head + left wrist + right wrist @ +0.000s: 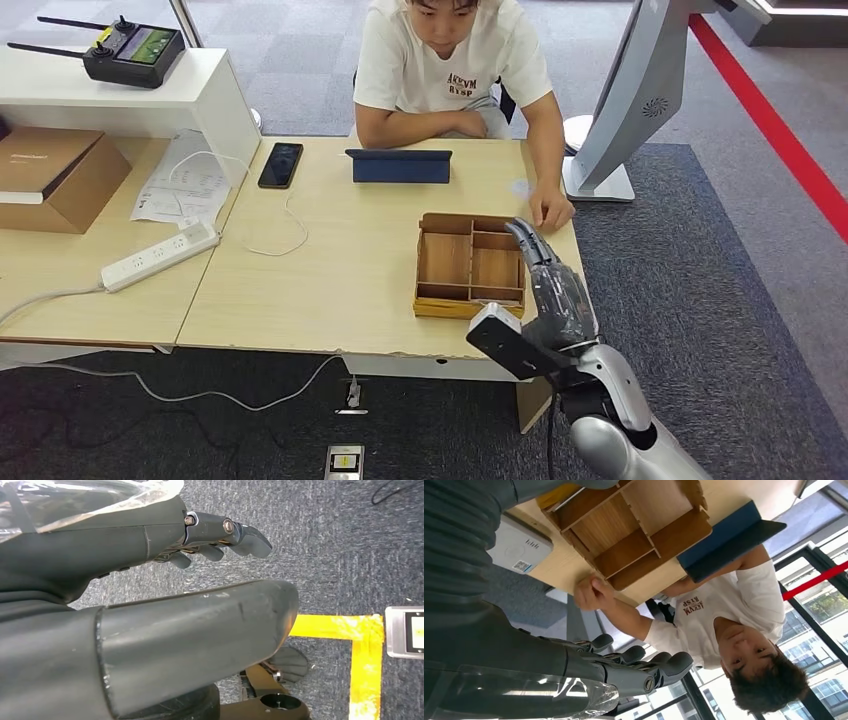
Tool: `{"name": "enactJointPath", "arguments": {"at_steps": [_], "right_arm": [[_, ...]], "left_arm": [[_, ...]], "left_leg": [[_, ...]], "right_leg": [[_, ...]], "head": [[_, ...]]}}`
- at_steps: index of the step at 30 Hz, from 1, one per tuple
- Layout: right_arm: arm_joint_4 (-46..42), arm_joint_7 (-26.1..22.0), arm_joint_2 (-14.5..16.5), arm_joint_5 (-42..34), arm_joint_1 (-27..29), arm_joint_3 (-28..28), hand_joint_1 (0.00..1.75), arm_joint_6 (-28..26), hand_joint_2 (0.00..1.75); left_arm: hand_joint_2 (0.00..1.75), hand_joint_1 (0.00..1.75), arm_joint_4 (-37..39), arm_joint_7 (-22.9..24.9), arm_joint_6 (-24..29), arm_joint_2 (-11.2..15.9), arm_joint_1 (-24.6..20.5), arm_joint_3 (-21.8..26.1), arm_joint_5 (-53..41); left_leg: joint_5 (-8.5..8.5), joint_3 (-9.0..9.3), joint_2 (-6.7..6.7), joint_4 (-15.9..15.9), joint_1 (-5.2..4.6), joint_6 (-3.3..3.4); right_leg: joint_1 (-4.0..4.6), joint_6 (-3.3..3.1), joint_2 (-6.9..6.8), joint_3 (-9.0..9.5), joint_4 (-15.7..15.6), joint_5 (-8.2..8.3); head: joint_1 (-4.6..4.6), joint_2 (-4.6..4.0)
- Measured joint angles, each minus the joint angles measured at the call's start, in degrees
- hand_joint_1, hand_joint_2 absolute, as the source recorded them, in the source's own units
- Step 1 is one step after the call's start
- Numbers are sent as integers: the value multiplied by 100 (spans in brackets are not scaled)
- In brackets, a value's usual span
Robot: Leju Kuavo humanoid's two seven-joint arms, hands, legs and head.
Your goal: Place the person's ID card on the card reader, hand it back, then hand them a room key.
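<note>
My right hand [548, 275] is raised over the table's right front corner, just right of a wooden compartment tray [470, 265]. Its fingers [644, 667] are stretched out with nothing in them. The tray [624, 530] shows bare wood in its compartments. A seated person rests one hand [551, 211] on the table just beyond the tray; that hand [590, 593] is curled and I cannot tell whether it holds a card. A dark blue flat device [398, 165] stands in front of the person. My left hand [220, 535] hangs over the carpet, fingers apart, holding nothing.
A black phone [280, 165] with a white cable lies at the table's far left. A power strip [160, 256], papers and a cardboard box [55, 175] are on the neighbouring table. A white screen stand [640, 100] rises right of the table.
</note>
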Motion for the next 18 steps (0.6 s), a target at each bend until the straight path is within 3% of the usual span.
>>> {"name": "enactJointPath", "arguments": {"at_steps": [7,18], "right_arm": [[326,151,161,1111,134,172,0,-13,175],[824,265,409,1812,81,451,0,219,175]], "left_arm": [[0,0,-1,33,-2,-6,-13,0,-101],[0,0,-1,57,-7,-7,-23,-5,-120]], "left_leg": [[0,0,0,0,0,0],[0,-1,0,-1,0,0]], "right_leg": [[0,0,0,0,0,0],[0,0,0,0,0,0]], "head": [[-1,0],[0,0]]}}
